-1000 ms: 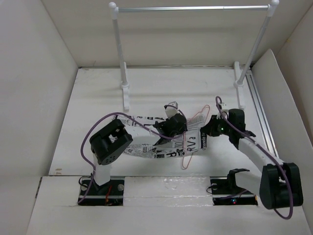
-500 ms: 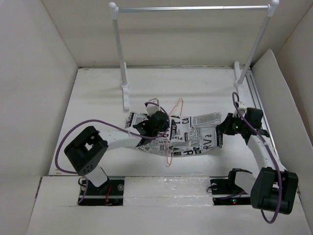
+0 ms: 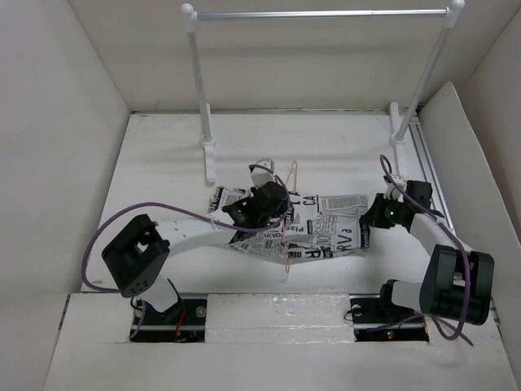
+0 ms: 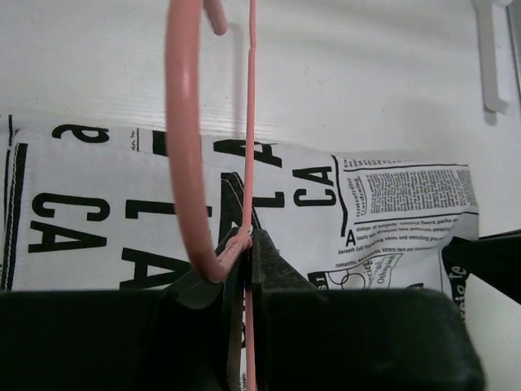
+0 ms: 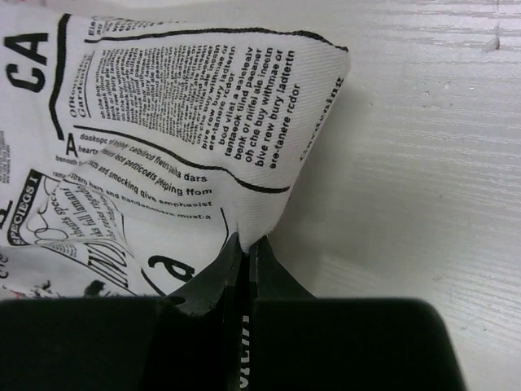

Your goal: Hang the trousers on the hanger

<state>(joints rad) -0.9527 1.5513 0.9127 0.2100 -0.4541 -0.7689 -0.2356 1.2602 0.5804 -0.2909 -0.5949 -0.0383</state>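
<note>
The newsprint trousers (image 3: 321, 232) lie spread across the middle of the table, also in the left wrist view (image 4: 391, 204) and the right wrist view (image 5: 163, 147). The thin pink hanger (image 3: 287, 220) stands upright on edge over them. My left gripper (image 3: 264, 204) is shut on the hanger's rod below its hook (image 4: 181, 147), its fingertips (image 4: 244, 244) pinching the rod. My right gripper (image 3: 376, 218) is shut on the trousers' right edge, the cloth pinched between its fingertips (image 5: 246, 244).
A rack with white posts (image 3: 199, 98) and a silver crossbar (image 3: 321, 14) stands at the back. White walls enclose the table; a slanted panel (image 3: 464, 155) and a rail (image 3: 427, 163) run along the right side.
The left arm pulled the hanger left from near the right gripper to the trousers' middle. The right gripper drew the trousers' end right, spreading them flat. The hanger now stands more edge-on.
</note>
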